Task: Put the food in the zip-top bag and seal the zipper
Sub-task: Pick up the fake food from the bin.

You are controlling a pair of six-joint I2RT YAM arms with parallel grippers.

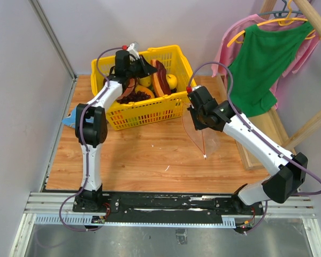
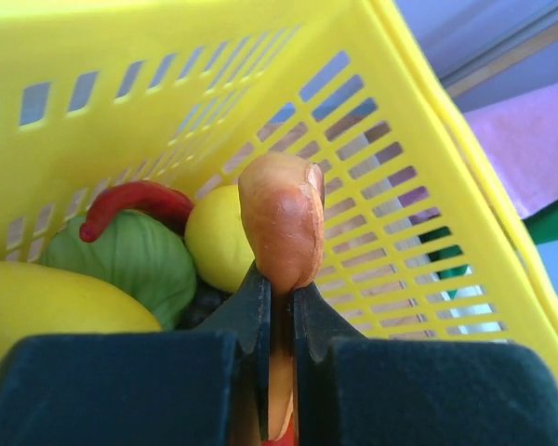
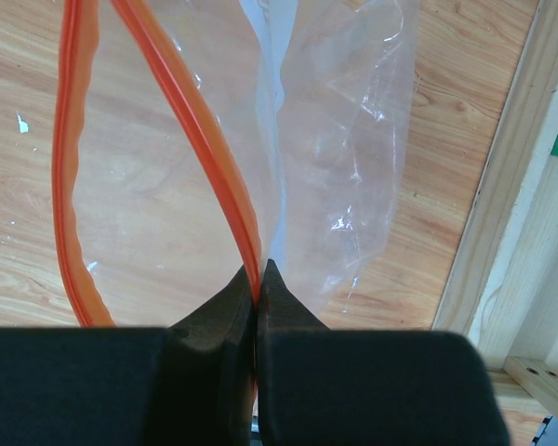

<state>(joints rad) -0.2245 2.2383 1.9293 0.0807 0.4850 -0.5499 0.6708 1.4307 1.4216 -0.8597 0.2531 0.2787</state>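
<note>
Nearest you in the overhead view, both arm bases are sitting on the rail at the desk's (image 1: 150, 155) near edge, and a wide stretch of bare wood is lying between that rail and the yellow basket (image 1: 144, 119). The basket is standing a little left of centre, close to the back wall. Your left gripper (image 1: 140, 67) is hanging over its inside, above the toys. Your right gripper (image 1: 197, 119) is holding the zip-top bag (image 1: 209, 140) just right of the basket's near corner. The zipper (image 1: 203, 140) is dangling toward the desk, and you cannot tell whether its white tip is touching. A wooden frame (image 1: 259, 140) is crowding the right edge.

Through the left wrist camera, the left gripper's (image 2: 281, 288) fingers are clamping a tan-orange piece (image 2: 281, 218) by its lower end and holding it upright. The basket's slotted wall (image 2: 400, 214) is rising close behind and to the right. Below it, a yellow fruit (image 2: 216, 240), a green cabbage (image 2: 130, 260) and a red chili (image 2: 135, 198) are lying packed together.

Through the right wrist camera, the right gripper's (image 3: 259, 274) fingers are pinching together on one orange zipper (image 3: 200, 139) strip. The other strip is bowing away to the left, so the mouth is gaping. The bag's clear film (image 3: 344, 139) is hanging over the desk (image 3: 446, 56), with the wooden frame (image 3: 521, 186) just beside it.
</note>
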